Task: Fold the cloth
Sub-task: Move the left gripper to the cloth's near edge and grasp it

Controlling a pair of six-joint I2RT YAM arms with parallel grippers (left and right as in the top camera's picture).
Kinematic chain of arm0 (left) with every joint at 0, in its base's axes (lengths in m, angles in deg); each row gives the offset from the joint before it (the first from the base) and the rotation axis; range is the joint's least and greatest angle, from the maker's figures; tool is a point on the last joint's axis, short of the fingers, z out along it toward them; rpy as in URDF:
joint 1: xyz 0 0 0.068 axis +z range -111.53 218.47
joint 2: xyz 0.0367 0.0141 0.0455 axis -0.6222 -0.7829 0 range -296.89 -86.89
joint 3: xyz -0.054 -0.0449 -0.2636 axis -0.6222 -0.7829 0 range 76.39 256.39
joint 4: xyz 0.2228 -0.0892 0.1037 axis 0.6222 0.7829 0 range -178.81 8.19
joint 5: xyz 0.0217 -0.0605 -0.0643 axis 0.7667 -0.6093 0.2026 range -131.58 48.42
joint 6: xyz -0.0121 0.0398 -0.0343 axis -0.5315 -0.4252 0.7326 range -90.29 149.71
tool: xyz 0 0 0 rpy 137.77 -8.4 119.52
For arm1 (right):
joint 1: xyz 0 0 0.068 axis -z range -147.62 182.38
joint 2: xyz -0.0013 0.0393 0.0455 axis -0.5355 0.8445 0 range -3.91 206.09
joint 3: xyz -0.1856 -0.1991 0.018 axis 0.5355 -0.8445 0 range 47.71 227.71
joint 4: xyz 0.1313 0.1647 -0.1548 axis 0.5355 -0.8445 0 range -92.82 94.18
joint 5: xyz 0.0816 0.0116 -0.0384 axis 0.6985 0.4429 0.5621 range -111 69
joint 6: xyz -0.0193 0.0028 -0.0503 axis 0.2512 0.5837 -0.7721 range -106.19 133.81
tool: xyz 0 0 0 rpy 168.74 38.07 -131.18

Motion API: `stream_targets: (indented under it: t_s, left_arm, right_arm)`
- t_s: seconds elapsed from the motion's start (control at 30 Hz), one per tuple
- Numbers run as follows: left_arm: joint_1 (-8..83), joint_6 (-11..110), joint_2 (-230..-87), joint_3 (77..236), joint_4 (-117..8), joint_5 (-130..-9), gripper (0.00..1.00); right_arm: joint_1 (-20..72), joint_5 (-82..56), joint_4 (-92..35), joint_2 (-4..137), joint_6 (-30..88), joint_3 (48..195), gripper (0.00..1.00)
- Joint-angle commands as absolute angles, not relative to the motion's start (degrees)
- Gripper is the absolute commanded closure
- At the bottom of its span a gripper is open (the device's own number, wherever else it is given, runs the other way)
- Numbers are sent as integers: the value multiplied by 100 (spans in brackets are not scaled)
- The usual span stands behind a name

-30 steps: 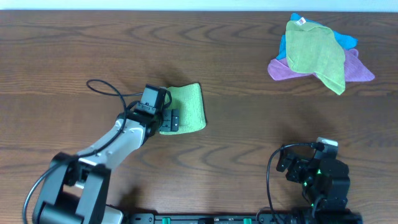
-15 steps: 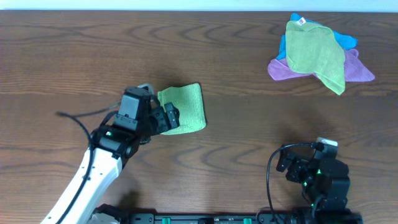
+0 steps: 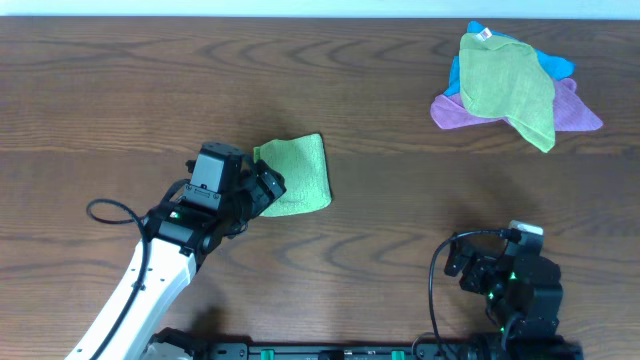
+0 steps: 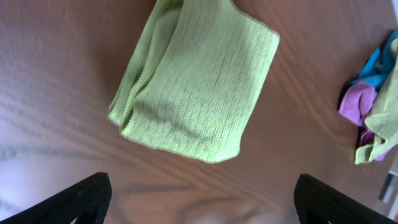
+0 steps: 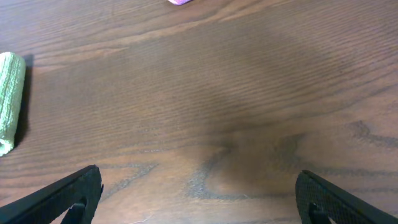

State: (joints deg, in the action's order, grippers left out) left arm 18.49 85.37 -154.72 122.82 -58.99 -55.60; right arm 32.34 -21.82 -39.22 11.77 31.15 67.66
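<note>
The cloth is light lime-green and lies folded into a small thick rectangle on the wooden table, left of centre. In the left wrist view the cloth fills the upper middle, its layered edges to the left. My left gripper hovers at the cloth's near-left edge, open, and the left gripper has only bare wood between its wide-set fingers. My right gripper is open over bare table, with the cloth's rolled edge far to its left. The right arm sits at the near right.
A pile of other cloths lies at the far right: an olive-green one with a small tag on top, a purple one and a blue one beneath. The same pile shows at the right edge of the left wrist view.
My left arm has raised its gripper and turned it above the cloth's left edge. The cloth stays folded in place. The right arm has not moved.
</note>
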Motion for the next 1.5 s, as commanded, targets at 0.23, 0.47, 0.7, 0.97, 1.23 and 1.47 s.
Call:
stream_targets:
  t_s: [0.23, 0.47, 0.7, 0.97, 1.23, 1.47]
  left_arm:
    - [1081, 11015, -15446, 12389, -6209, -4878, 0]
    - [-543, 13439, -15474, 12367, -6338, -2860, 5]
    - [-1812, 14915, -15833, 11967, -6550, -646, 5]
    - [-1769, 14913, -16228, 11655, -6498, -1306, 5]
    - [-1587, 14913, -16532, 11358, -6808, -1604, 5]
    - [-1336, 14913, -17157, 11349, -7348, -1400, 5]
  right_arm:
    - [3193, -2160, -3915, 1140, 3047, 6709, 1]
    - [3193, -2160, -3915, 1140, 3047, 6709, 1]
    - [3193, -2160, -3913, 1140, 3049, 6709, 1]
    - [3193, -2160, -3915, 1140, 3047, 6709, 1]
    - [3193, -2160, -3915, 1140, 3047, 6709, 1]
    - [3193, -2160, -3913, 1140, 3047, 6709, 1]
